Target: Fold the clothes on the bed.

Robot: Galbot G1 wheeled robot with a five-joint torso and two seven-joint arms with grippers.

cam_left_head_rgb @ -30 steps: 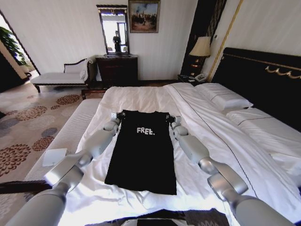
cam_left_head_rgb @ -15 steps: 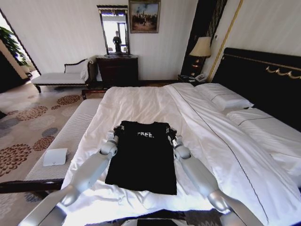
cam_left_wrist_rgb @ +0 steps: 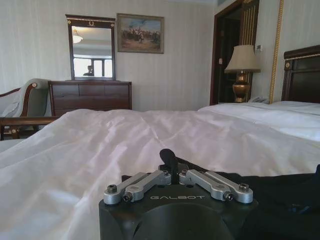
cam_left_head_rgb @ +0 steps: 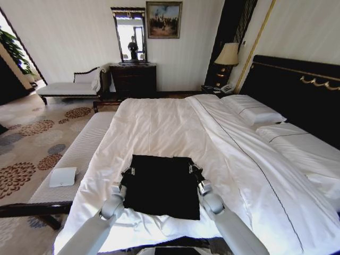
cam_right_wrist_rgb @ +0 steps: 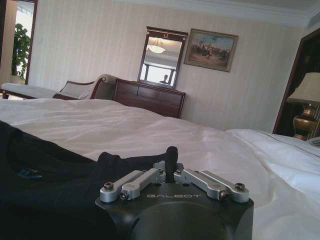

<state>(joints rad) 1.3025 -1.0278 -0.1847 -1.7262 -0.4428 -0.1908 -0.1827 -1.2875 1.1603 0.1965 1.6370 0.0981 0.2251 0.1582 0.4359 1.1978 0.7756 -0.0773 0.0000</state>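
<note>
Black T-shirt folded roughly in half, lying flat on white bed near foot end, around 6 o'clock in head view, lettering hidden under the fold. Left gripper at shirt's far left corner, about 9 o'clock of the garment, fingers clenched on the doubled fabric edge. Right gripper at far right corner, about 3 o'clock of the garment, likewise pinched shut on black cloth. Both forearms reaching in from 6 o'clock, either side of the shirt. Left wrist view: left gripper closed, dark fingertip pressed together on T-shirt edge, white sheet beyond. Right wrist view: right gripper closed on T-shirt edge, black fabric spread beside it over white duvet. Pillows at 2 o'clock against dark headboard. Striped bench along bed's left side at 9 o'clock, white flat item resting on it. Dresser with mirror at 12 o'clock, lamp at 1 o'clock, chaise at 10 o'clock.
</note>
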